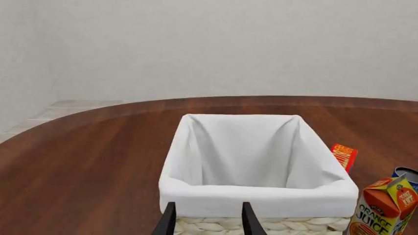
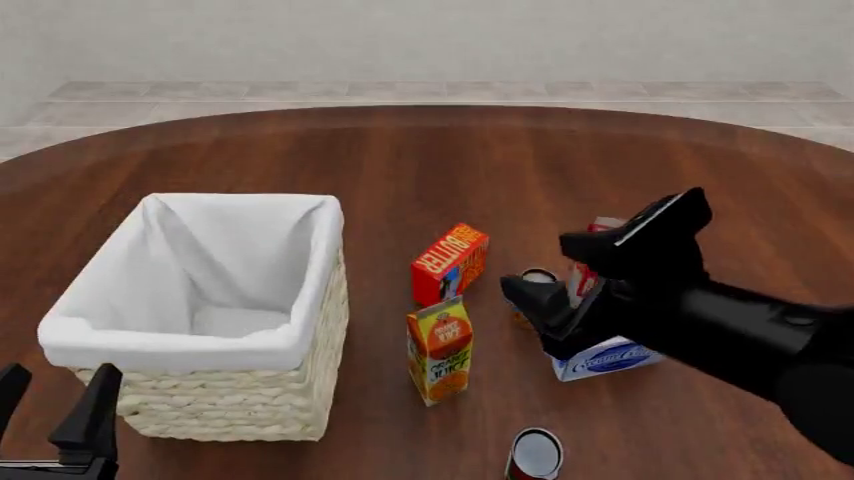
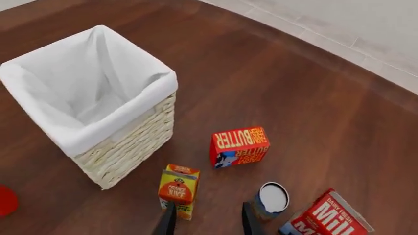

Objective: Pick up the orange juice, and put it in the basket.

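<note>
While two grippers were in view, the right gripper (image 3: 204,218) hung with fingers spread and empty to the right of one upright gable-top orange juice (image 2: 441,351) carton, not touching it. The left gripper (image 1: 205,219), also spread and empty, sat near the single woven wicker basket (image 2: 254,400), white-lined. One butter box (image 2: 449,262) stood behind the juice; two cans and a milk carton (image 3: 326,218) lay nearby.

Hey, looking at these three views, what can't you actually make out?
- Milk carton: front view, mostly hidden behind the right arm; right wrist view, cut off by the edge.
- Blue-and-white box: front view, partly under the arm, label unreadable.
- Right gripper: fingers not visible in the left wrist view.
- Basket floor: partly hidden by its liner.
</note>
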Robot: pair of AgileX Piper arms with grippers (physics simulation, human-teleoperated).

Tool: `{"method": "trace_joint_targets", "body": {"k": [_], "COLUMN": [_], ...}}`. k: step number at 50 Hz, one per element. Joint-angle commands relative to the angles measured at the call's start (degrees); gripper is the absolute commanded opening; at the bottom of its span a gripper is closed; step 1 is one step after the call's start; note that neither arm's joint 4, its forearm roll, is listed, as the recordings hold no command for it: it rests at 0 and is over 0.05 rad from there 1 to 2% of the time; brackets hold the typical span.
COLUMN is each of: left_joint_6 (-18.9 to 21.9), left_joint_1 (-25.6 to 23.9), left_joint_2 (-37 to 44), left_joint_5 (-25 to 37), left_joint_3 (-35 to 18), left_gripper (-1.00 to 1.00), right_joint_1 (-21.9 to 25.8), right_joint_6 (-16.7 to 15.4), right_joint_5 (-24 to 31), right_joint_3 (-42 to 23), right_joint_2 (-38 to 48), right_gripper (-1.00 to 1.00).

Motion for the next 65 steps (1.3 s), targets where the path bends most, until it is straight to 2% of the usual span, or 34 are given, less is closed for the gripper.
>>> {"method": "trace_joint_targets", "body": {"k": [1,17,31,42,65], "left_joint_6": [0.00,0.00,0.00,0.01,0.01], "left_joint_1": [0.00,0.01,0.01,0.01,0.00], "left_joint_2": [0.01,0.00,0.00,-0.01,-0.01], "left_joint_5": [0.00,0.00,0.00,0.00,0.00], "left_joint_3": [0.00,0.00,0.00,0.00,0.00], "left_gripper": [1.00,1.00,1.00,1.00,1.00], "right_joint_1": [4.16,7.26,6.46,3.75,6.48], "right_joint_6": [1.10,3.83,6.12,6.15,7.57], "right_joint_5": [-0.18,-1.58,-3.13,-3.55,-4.82], "right_joint_3": [-2.11,-4.78,-5.66,-5.51,-3.75], "right_joint_2": [5.41,11.61,15.15,17.22,19.32], "right_gripper": [1.00,1.00,1.00,1.00,1.00]}}
